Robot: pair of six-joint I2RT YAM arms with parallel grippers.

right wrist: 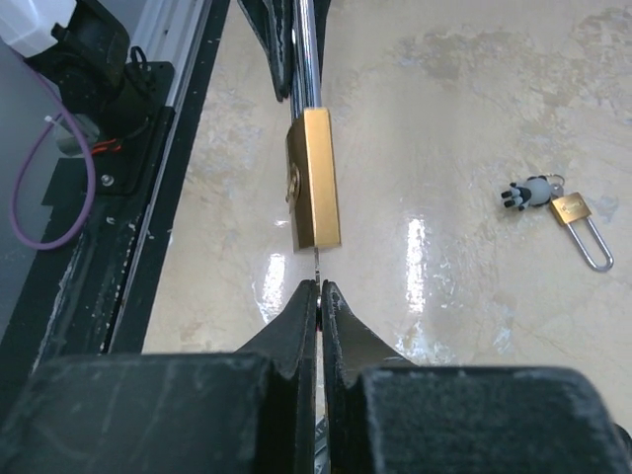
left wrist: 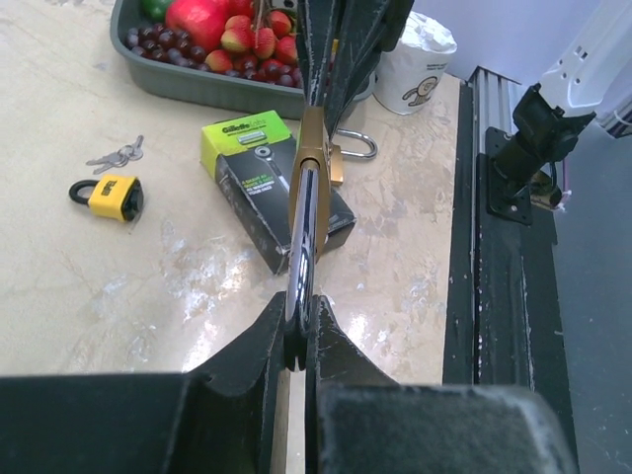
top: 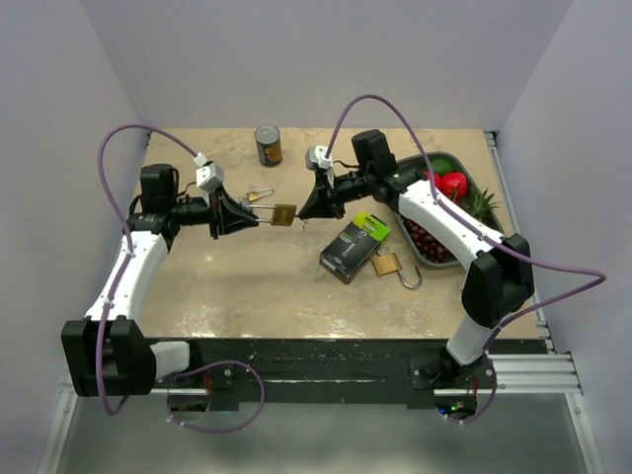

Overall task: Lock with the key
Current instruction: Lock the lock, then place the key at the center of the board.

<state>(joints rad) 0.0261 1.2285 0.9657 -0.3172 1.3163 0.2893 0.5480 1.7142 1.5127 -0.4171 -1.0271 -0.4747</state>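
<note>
Currently the brass rectangular padlock (top: 283, 213) is held in the air above the beige marble-look table (top: 247, 286), between the two arms. Its chrome shackle (left wrist: 301, 237) is clamped edge-on by the left gripper (left wrist: 300, 308). The right gripper (right wrist: 318, 288) is pressed together on a thin metal key (right wrist: 317, 265) at the lock's bottom end. A black and green razor box (top: 354, 247) and a second brass padlock (top: 387, 265) are lying on the table, near a grey fruit tray (top: 442, 155)

Brass-gold padlock (right wrist: 314, 178), silver shackle (right wrist: 308, 59); beige marbled table (top: 247, 286).
</note>
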